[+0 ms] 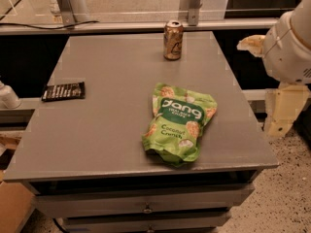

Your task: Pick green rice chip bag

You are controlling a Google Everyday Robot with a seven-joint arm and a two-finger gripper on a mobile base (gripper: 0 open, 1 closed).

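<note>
The green rice chip bag (pixel 179 122) lies flat on the grey table (pixel 107 120), near the front right, with its white lettering facing up. My arm's white joint (pixel 290 42) is at the right edge of the view, off the table. The gripper (pixel 282 109) hangs below that joint as a beige part, to the right of the bag and beyond the table's right edge. It is apart from the bag and holds nothing that I can see.
A tan drink can (pixel 173 40) stands upright at the table's back edge. A flat black packet (pixel 63 91) lies at the left edge. Drawers (pixel 146 205) are below the tabletop. A cardboard box (pixel 12 208) sits on the floor at the lower left.
</note>
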